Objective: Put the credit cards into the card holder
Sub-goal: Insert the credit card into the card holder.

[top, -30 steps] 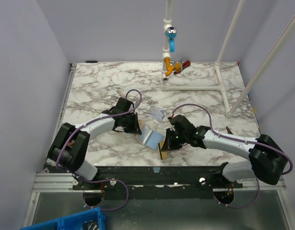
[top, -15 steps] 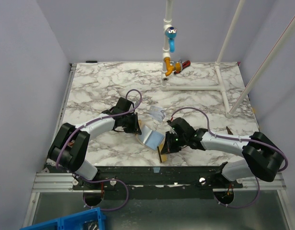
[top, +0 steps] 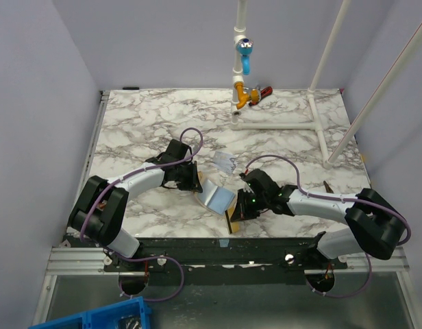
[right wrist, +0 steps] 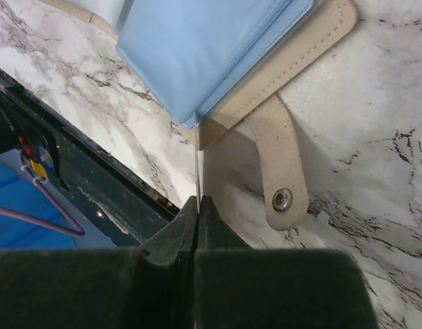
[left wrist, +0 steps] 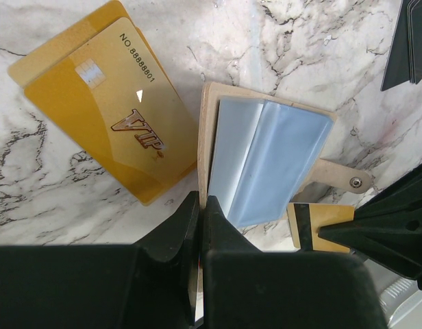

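Card holder (left wrist: 266, 157) lies open on the marble surface (left wrist: 320, 41), cover edge clenched by the left fingers (left wrist: 175, 232), while the right fingers (right wrist: 171, 233) pinch a striped gold card (left wrist: 324, 225) against its tab-side edge; apparently no card is seated yet, with the gold VIP card (left wrist: 122, 116) and pale patterned card (top: 225, 162) lying nearby.

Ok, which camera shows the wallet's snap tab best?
The right wrist view: the snap tab lies close and big, with its metal stud clear. The left wrist view shows the tab smaller and farther off. In the top view it is too small to make out.
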{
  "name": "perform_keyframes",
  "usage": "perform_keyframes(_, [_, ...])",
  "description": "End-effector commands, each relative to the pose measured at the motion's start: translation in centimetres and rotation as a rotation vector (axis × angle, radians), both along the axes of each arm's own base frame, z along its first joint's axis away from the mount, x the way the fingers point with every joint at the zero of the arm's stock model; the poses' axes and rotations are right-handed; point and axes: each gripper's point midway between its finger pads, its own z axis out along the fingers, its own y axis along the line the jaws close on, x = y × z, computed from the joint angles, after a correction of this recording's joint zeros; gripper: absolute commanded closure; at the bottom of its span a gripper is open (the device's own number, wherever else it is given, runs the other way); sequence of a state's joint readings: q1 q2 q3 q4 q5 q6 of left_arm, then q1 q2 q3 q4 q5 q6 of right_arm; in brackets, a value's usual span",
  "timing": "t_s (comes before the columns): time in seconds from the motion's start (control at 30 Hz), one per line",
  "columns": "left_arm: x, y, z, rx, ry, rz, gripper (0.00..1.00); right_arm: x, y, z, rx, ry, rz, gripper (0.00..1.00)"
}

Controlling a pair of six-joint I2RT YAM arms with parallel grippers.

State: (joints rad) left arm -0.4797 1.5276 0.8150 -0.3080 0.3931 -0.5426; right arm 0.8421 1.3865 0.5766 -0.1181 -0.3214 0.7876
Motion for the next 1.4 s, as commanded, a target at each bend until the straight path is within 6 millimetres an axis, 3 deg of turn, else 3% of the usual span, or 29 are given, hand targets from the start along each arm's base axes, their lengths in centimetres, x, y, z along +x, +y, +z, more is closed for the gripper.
perform_keyframes(0.0, [0.5,0.1,0.4,0.007,-0.035,-0.002,1.0,-0.3,-0.1,-0.3,0.01,0.018,0.003,0.99])
perform_keyframes(0.93, [0.3,-0.2,0.7,0.0,-0.038,-0.019,1.0,1.4,0.3,-0.5,0.032,0.002,-0.017,0.99])
perform_keyframes(1.27, [0.2,-0.4,0.8,-0.005,-0.04,-0.028,1.0,1.5,0.1,-1.4,0.034,0.03,-0.026,0.99])
perform_keyframes(1.37, [0.2,-0.4,0.8,-0.003,-0.043,-0.03,1.0,2.4,0.7,-0.6,0.067,-0.005,-0.024,0.99])
